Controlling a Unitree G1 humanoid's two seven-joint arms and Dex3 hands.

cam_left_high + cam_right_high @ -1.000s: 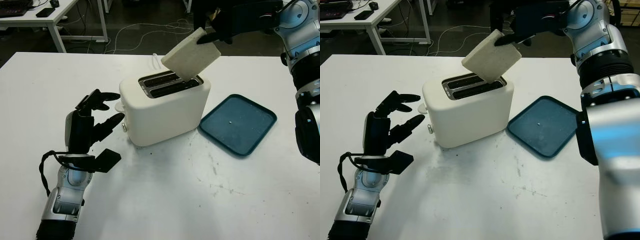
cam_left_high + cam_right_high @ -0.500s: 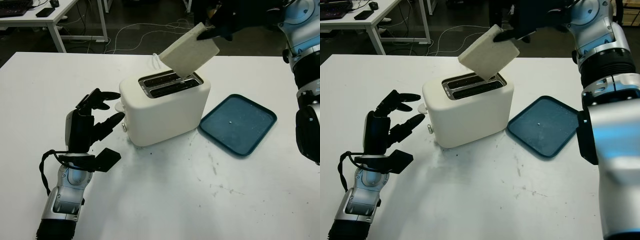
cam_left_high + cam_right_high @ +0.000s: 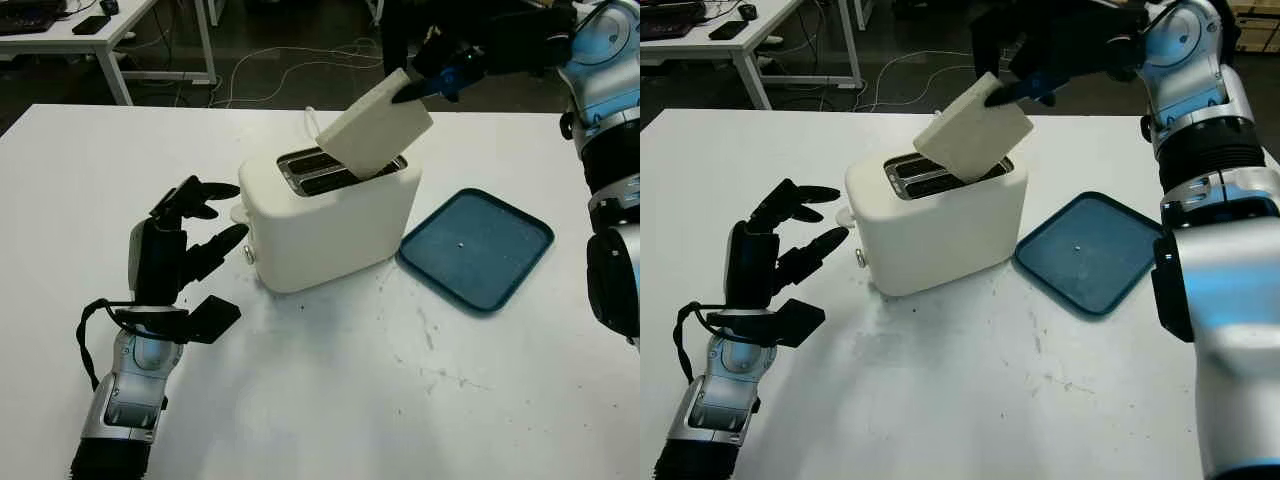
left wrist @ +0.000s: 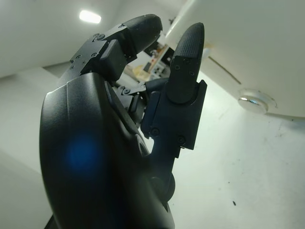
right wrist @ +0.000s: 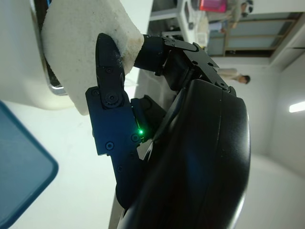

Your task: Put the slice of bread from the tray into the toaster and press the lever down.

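Note:
A cream toaster (image 3: 335,220) stands mid-table with two slots on top. A pale slice of bread (image 3: 375,125) leans tilted over it, its lower edge still above the slots. My right hand (image 3: 440,72) grips the slice's upper corner from the back right; the same grasp appears close up on the bread (image 5: 78,52) in the right wrist view. My left hand (image 3: 190,240) is open just left of the toaster, close to the small lever (image 3: 238,213) on its side, not touching it. The dark teal tray (image 3: 478,246) lies bare right of the toaster.
A white cable (image 3: 310,122) rises behind the toaster. Desks (image 3: 110,25) and floor cables lie beyond the table's far edge. The white tabletop (image 3: 400,400) in front is scuffed.
My right hand has brought the bread slightly forward, its lower edge still hovering above the toaster slots. The left hand has stayed put.

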